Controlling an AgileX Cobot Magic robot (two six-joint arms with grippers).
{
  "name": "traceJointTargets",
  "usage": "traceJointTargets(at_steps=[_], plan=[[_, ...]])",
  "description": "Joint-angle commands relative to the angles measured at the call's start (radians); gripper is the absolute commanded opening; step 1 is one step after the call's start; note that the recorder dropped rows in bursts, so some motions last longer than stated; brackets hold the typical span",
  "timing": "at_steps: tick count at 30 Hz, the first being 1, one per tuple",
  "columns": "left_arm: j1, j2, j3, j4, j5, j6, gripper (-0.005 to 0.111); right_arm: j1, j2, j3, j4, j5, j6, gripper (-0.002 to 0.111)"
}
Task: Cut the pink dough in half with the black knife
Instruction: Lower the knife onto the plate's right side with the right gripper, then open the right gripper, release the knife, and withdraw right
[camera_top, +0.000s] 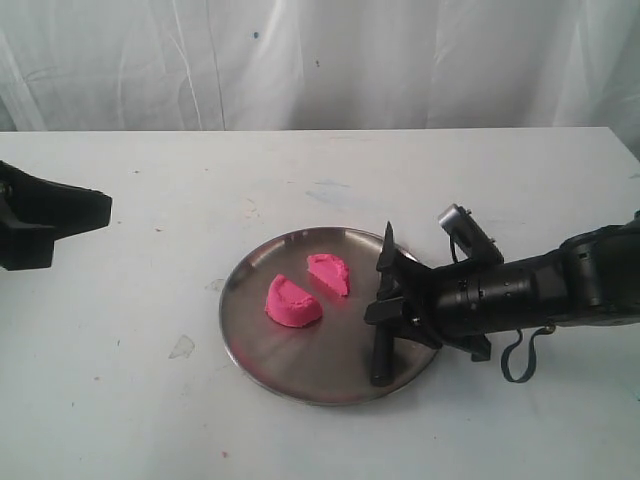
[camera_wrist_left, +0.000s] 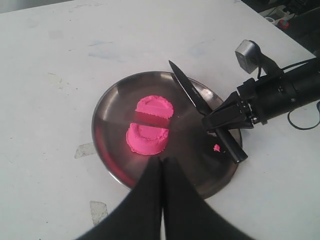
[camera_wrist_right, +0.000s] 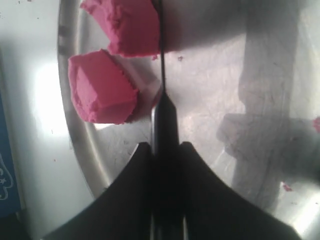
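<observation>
**Dough lies in two halves; right gripper holds the knife over the plate**

The pink dough (camera_top: 293, 301) is in two half-round pieces on the steel plate (camera_top: 300, 365), which sits near the middle of the white desk (camera_top: 150, 400). The pieces lie on the plate's left part, close together, with a narrow strip of bare steel between their flat cut faces. One is nearer the plate's middle and the other nearer its far rim.

The right gripper (camera_top: 385, 305) is clamped on the black knife (camera_top: 386, 255) where the blade meets the handle. The knife is over the plate's right side and clear of both pieces. Its tip reaches the far rim and the end of its handle is at the near rim. Whether the blade touches the steel cannot be told. A tiny pink crumb (camera_wrist_left: 216, 147) lies on the plate just beside the handle.

The left gripper (camera_wrist_left: 161, 162) is near the desk's left edge, well apart from the plate. Its fingers are pressed together and hold nothing.
</observation>
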Motion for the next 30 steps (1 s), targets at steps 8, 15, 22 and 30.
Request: traceJointTargets(at_steps=[8, 15, 22, 30], plan=[[0.0, -0.007, 0.005, -0.022, 0.007, 0.004, 0.0, 0.022, 0.006, -0.003, 0.001, -0.061, -0.024, 0.018], [0.0, -0.007, 0.005, -0.022, 0.011, 0.004, 0.0, 0.022, 0.006, -0.003, 0.001, -0.047, -0.024, 0.031], [0.0, -0.007, 0.005, -0.022, 0.011, 0.004, 0.0, 0.022, -0.013, -0.001, 0.001, -0.013, -0.024, 0.032], [0.0, -0.007, 0.005, -0.022, 0.019, 0.0, 0.0, 0.022, -0.143, 0.003, 0.001, -0.051, -0.024, 0.031]])
